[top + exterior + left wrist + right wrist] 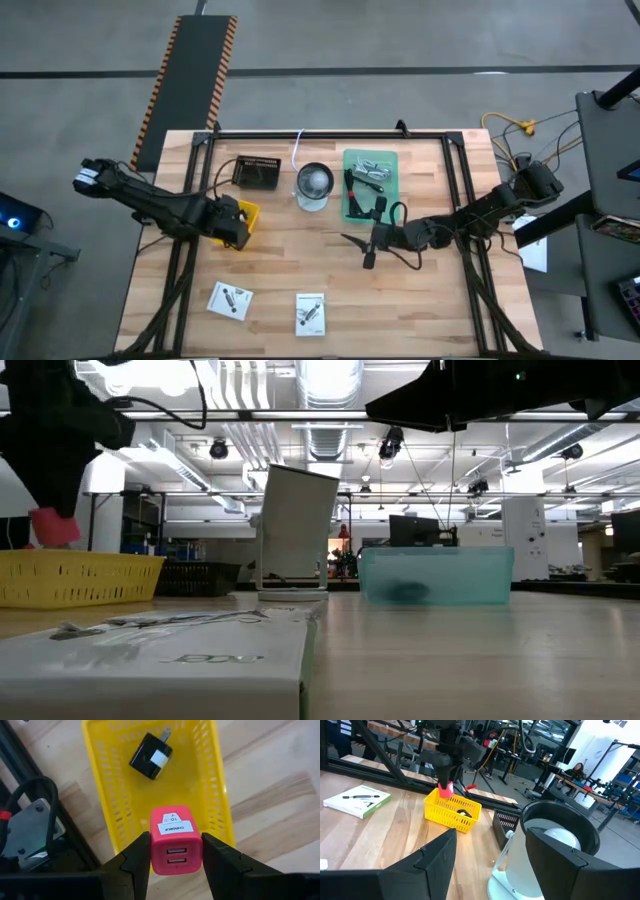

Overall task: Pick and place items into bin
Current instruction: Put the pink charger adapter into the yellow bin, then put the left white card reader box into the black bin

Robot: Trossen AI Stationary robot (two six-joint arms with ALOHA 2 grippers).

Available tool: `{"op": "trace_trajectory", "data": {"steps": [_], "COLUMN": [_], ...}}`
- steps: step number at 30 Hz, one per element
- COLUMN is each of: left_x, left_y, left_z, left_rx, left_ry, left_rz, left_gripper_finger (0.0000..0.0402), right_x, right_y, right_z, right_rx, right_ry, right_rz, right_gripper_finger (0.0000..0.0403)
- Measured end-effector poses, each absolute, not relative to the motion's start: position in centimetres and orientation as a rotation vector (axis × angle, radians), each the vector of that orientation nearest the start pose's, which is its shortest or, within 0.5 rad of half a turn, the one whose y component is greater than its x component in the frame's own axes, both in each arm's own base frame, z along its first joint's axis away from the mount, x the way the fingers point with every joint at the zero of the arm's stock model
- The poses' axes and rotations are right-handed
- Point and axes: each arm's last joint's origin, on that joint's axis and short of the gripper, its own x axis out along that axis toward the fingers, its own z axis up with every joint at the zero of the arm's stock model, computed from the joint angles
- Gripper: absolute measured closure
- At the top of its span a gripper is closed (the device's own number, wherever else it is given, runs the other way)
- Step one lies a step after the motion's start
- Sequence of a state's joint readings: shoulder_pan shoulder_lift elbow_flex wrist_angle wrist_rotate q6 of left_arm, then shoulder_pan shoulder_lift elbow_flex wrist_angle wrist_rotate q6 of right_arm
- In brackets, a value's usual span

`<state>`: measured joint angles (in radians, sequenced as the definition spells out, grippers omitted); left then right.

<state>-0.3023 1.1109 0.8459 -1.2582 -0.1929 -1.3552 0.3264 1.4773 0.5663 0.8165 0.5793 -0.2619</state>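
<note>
My left gripper (176,845) hovers over the yellow bin (112,795), shut on a pink-red USB charger block (175,840). A small black cube charger (150,756) lies on the bin's floor. The low view shows the pink block (52,525) above the bin's rim (80,565). My right gripper (371,248) is open near the table's middle, just in front of a teal tray (392,200), and holds nothing. The tray holds a silver metal piece (372,170) and a black-and-red cable (352,188). Two white printed boxes (230,300) (311,313) lie flat near the table's near edge. My left gripper pinches the pink-red charger block by its two opposite side faces (156,847), one finger (135,857) on each side. The fingers come from above, pointing down. The block is lifted clear above the yellow bin, with its USB-port end facing up toward the wrist.
A white cylindrical lamp (314,186) stands between the teal tray and a black slotted basket (257,172) near the far edge. A black metal frame (330,134) runs around the table. Bare wood lies between the two boxes and my right gripper.
</note>
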Motion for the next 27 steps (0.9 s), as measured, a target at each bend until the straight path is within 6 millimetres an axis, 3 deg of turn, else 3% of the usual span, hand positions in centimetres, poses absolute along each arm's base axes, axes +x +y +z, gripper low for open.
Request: {"op": "trace_trajectory", "data": {"steps": [13, 20, 27], "left_x": [16.4, 16.8, 16.7], "left_y": [-4.6, -4.7, -4.7], "left_z": [22.3, 21.8, 21.9], "left_rx": [-0.632, -0.594, -0.544], "left_ry": [1.334, 1.366, 1.393], "left_rz": [0.918, 0.917, 0.86], "left_gripper_finger": [0.0268, 0.0212, 0.0202], "right_x": [27.5, 27.4, 27.4], "right_y": [7.6, 7.6, 7.6], "right_z": [20.0, 20.0, 20.0], "right_rx": [-0.305, -0.306, -0.307], "right_ry": [0.124, 0.126, 0.128], "right_rz": [-0.24, -0.239, -0.238], "right_gripper_finger": [0.0179, 0.0179, 0.0179]}}
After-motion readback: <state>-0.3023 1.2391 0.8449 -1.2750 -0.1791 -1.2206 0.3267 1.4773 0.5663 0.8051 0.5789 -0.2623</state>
